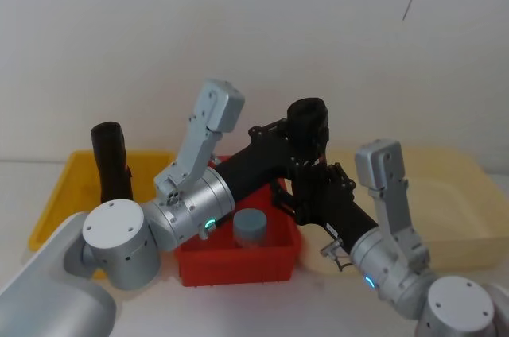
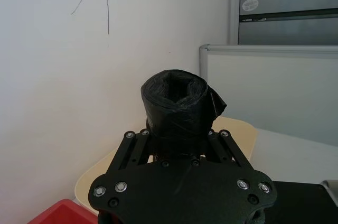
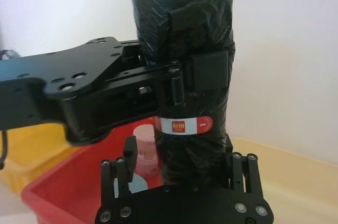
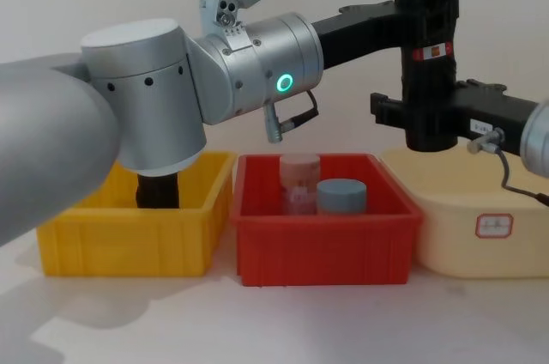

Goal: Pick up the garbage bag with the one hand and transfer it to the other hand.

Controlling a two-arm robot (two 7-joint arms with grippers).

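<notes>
**A:** What has the left claw got?

**B:** It is clamped on the upper half of the garbage bag, holding it upright in the air above the cream bin's left edge.

**A:** And the right claw?

**B:** It straddles the roll's lower end, below the label. Its jaws are apart, with a gap on one side.

**A:** Progress?

**B:** The pick-up looks done and the handover is about halfway. The right has to close, then the left lets go.

Wall: bright, evenly lit
Table: soft grey shadows (darkest at the left)
Garbage bag: faint sheen on the wrinkled black plastic
</notes>
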